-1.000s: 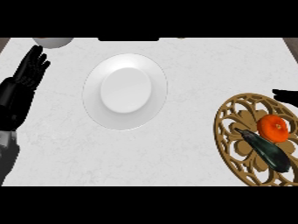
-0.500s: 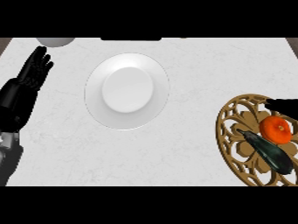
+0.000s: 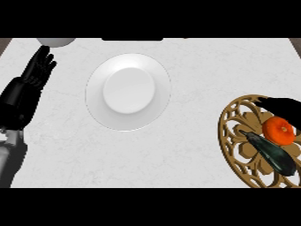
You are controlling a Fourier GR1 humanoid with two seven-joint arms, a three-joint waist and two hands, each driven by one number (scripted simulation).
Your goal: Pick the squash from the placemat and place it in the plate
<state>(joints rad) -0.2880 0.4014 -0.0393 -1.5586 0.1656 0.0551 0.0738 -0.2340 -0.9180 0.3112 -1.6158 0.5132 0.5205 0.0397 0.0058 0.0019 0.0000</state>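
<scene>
The squash point(image 3: 273, 152) lies on the placemat point(image 3: 234, 132), its long axis slanting from upper left to lower right. Above the mat hangs the right robot hand point(image 3: 295, 108); I can't tell its grip. The left robot hand point(image 3: 34, 77) rests open at the tabletop's left.

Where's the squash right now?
Head view, right side: the dark green squash lies on the wooden placemat, beside the orange fruit, right of the white plate.

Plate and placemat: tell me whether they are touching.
Apart. The head view shows a strip of bare counter between the right rim of the plate and the left edge of the placemat.
</scene>
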